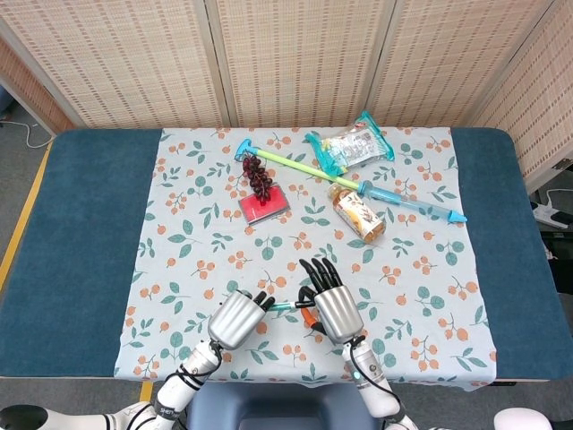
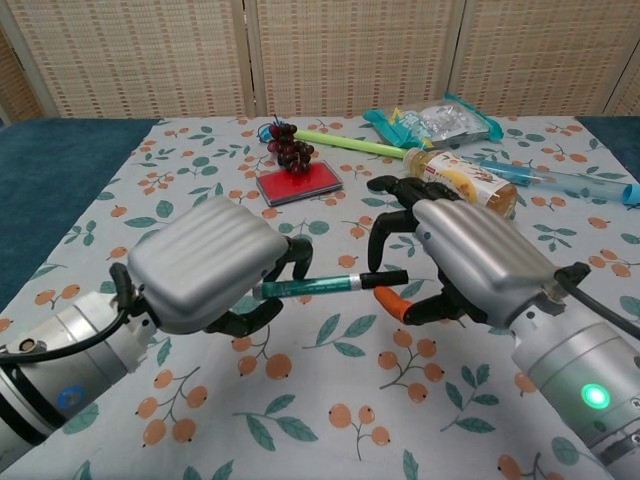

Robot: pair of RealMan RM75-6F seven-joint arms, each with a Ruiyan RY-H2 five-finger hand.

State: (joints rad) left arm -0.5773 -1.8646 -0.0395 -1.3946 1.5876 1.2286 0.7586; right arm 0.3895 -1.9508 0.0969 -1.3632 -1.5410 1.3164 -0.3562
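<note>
2 hands meet over a green pen at the bottom centre of the table.

The left hand [image 2: 205,265] has its fingers curled around the teal-green pen [image 2: 325,284], which lies level and points toward the right hand [image 2: 455,250]. The right hand's fingers are spread and arched over the pen's dark tip; an orange cover sits on the tip of its thumb, but whether the hand grips the pen cannot be told. Both hover just above the floral tablecloth [image 1: 197,260]. Further up the frame, near centre, a red flat box [image 1: 265,205] lies with dark grapes [image 1: 258,176] on its upper edge. To the right lie a bottle [image 1: 358,213] on its side, a long green-and-blue stick toy [image 1: 358,184] and, in the upper right, a teal snack bag [image 1: 351,149].
</note>
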